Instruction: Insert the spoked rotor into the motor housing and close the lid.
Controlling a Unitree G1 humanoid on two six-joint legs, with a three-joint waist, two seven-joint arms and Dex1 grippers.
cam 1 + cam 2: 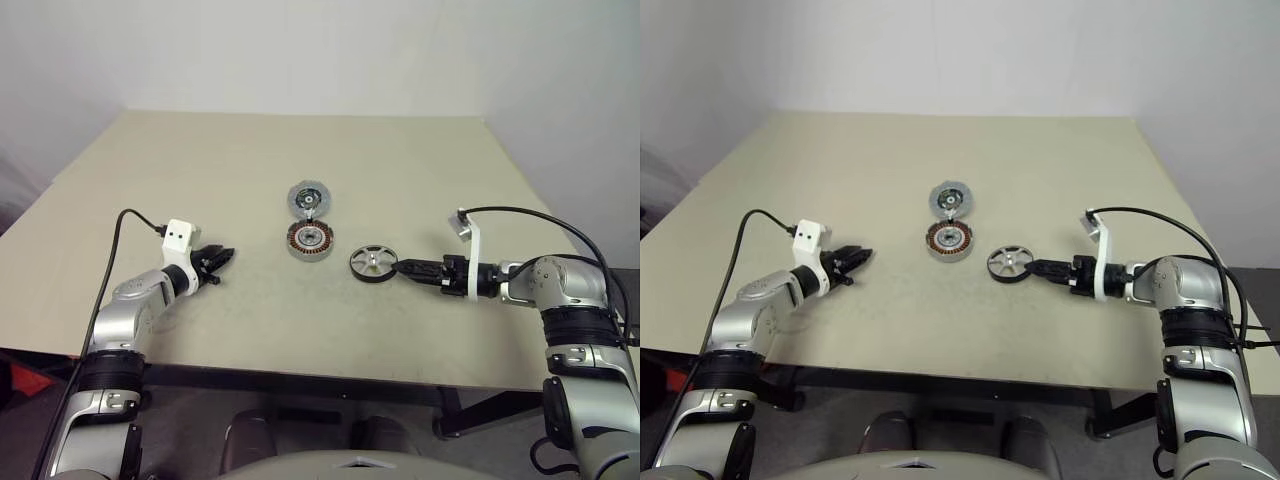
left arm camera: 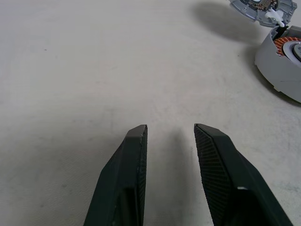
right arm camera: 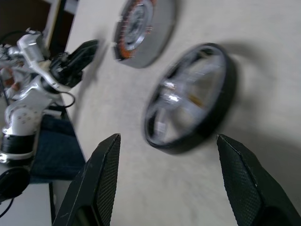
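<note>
A: Start with the nearest things. How do the two grippers stand?

B: The right gripper [image 1: 400,268] lies low over the beige table [image 1: 220,170], pointing toward the middle. Its two black fingers [image 3: 101,181] are spread wide apart and hold nothing. In the right wrist view the spoked rotor [image 3: 190,99] sits just ahead of the gap between them, and I see no contact with either finger

A: And the left one?

B: The left gripper [image 1: 222,258] hovers close to the table on the robot's left side, aimed toward the middle as well. Its fingers [image 2: 127,174] stand partly open, with a clear strip of bare table between the pads. It grips nothing and touches nothing that I can make out

A: Where is the rotor on the table?

B: It lies flat, black rim outward, silver spokes and hub showing, right off the tips of the right gripper and well apart from the left. It is not in the housing; it rests beside it, on the robot's right

A: And the housing?

B: The motor housing [image 1: 310,240] stands near the table's middle, copper-brown windings ringed around a pale centre, open at the top. It is a little farther off than the rotor and lies between the two grippers

A: The lid?

B: The lid [image 1: 308,198] is just beyond the housing, propped up, grey inside facing the robot. From the left wrist view a small white piece at its edge meets the housing's rim, so the two seem joined there, though I cannot tell how
</note>
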